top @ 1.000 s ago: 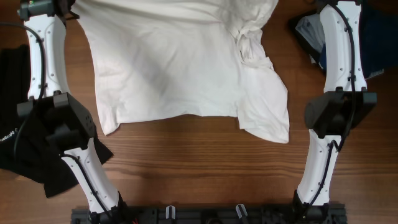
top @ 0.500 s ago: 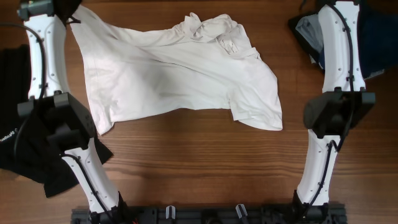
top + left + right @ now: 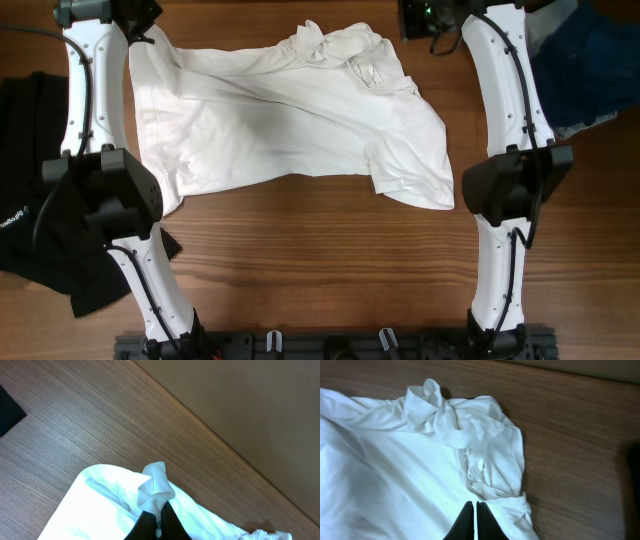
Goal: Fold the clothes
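Observation:
The white T-shirt (image 3: 290,120) lies spread across the middle of the table, its far edge bunched into a crumpled knot (image 3: 340,50). My left gripper (image 3: 140,20) is at the shirt's far left corner. In the left wrist view this gripper (image 3: 159,505) is shut on a pinched fold of the white fabric (image 3: 155,485). My right gripper (image 3: 415,18) is at the far edge, just right of the bunched part. In the right wrist view it (image 3: 475,504) hovers shut over the shirt (image 3: 395,470), with nothing between its fingers.
A black garment (image 3: 30,200) lies at the table's left edge, partly under the left arm. A dark blue garment (image 3: 590,60) sits at the far right. Bare wood runs along the front of the table (image 3: 320,260).
The shirt's far edge dropped toward the middle and bunched up. The right arm swung left from the far right corner to the shirt's bunched edge. The left arm shifted slightly right.

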`<state>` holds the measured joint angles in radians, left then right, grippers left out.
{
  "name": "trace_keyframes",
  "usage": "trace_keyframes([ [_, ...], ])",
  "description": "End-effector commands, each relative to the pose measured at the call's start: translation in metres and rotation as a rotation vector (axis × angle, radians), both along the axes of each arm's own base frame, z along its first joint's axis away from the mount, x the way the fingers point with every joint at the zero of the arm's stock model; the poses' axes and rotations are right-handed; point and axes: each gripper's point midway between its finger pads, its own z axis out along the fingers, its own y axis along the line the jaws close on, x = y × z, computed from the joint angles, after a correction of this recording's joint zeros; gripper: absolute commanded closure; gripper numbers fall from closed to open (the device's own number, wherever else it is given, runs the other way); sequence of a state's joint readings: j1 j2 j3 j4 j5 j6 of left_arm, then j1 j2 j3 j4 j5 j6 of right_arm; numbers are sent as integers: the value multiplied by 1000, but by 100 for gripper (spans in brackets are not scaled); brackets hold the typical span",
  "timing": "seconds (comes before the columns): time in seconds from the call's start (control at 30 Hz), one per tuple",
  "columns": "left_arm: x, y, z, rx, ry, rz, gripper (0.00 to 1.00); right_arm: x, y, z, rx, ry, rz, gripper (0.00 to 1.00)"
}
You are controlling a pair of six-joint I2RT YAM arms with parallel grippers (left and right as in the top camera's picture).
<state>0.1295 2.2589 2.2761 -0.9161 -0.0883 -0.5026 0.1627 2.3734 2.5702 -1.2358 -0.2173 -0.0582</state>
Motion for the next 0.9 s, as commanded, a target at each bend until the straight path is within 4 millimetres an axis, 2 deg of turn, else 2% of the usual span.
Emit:
trace_keyframes([
  [0.0, -3, 1, 23, 5, -41, 1, 96, 12, 22, -39, 1, 10, 115, 96],
  [0.07, -3, -1, 23, 5, -40, -3, 96, 31, 30, -36, -44, -84, 138, 96],
  [0.13, -3, -2, 23, 5, -40, -4, 96, 55, 49, -21, -72, -227, 140, 96],
  [0.23, -3, -2, 22, 5, -38, -5, 96, 63, 72, -22, -35, -267, 131, 96],
  [0.33, -3, -2, 22, 5, -39, -5, 96, 57, 91, -49, 19, -199, 159, 95],
  [0.37, -3, -2, 22, 5, -39, -5, 96, 54, 95, -64, 27, -167, 171, 90],
  [0.4, -3, -2, 22, 5, -38, -5, 96, 52, 97, -81, 30, -128, 167, 80],
  [0.47, -4, -3, 22, 4, -34, -5, 96, 46, 99, -106, 37, -62, 167, 85],
  [0.53, -5, -3, 21, 3, -28, -5, 96, 41, 100, -126, 35, -16, 173, 96],
  [0.63, -7, -3, 19, 2, -20, -5, 96, 38, 99, -149, 22, 21, 174, 94],
  [0.73, -8, -3, 18, 1, -12, -4, 96, 36, 101, -168, 8, 42, 202, 69],
  [0.77, -9, -3, 17, 1, -8, -5, 96, 34, 105, -170, 5, 40, 214, 48],
  [0.8, -10, -4, 16, 0, -1, -5, 96, 33, 110, -169, 2, 36, 229, 31],
  [0.87, -12, -4, 15, -1, 6, -5, 96, 30, 121, -164, -1, 21, 258, 13],
])
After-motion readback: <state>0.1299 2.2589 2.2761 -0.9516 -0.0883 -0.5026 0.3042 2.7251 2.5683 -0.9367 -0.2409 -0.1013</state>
